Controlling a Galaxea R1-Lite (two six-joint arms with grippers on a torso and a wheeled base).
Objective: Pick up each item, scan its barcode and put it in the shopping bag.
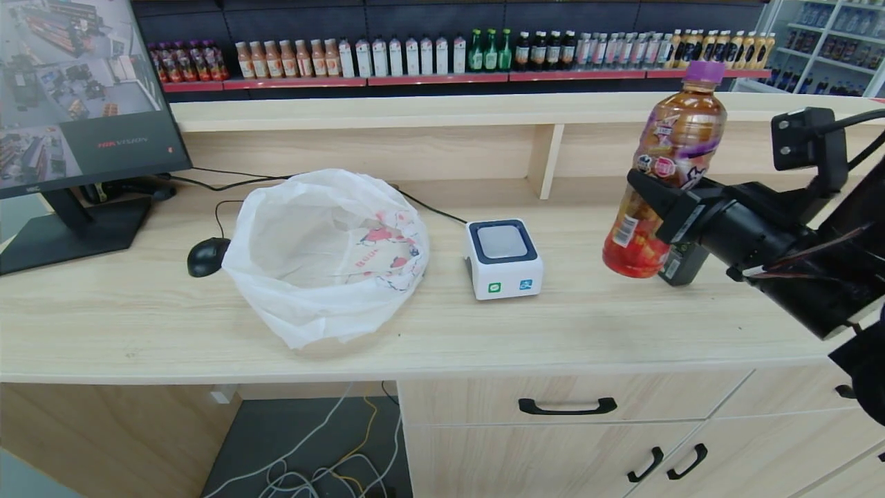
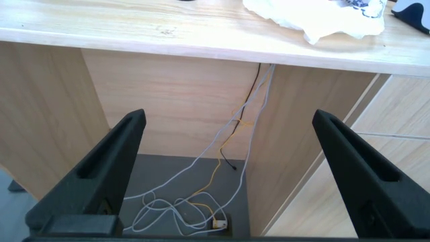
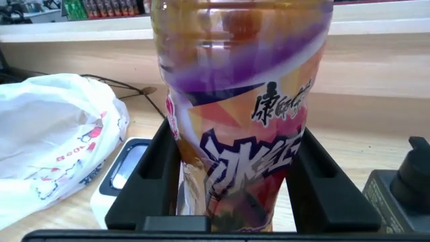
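Hanging above the counter (image 1: 588,325), right of the scanner (image 1: 503,257), the bottle (image 1: 674,145) is clamped, slightly tilted, in the right gripper (image 1: 653,194). The shopping bag (image 1: 325,252) lies open left of the scanner. In the left wrist view, the left gripper (image 2: 228,121) is spread wide below the counter edge, with cables (image 2: 222,154) beyond.

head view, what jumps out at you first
The purple-capped drink bottle, held tilted in the air over the right side of the counter between the fingers of the right gripper. Next, the open white shopping bag left of centre on the counter, with the small white scanner between bag and bottle.
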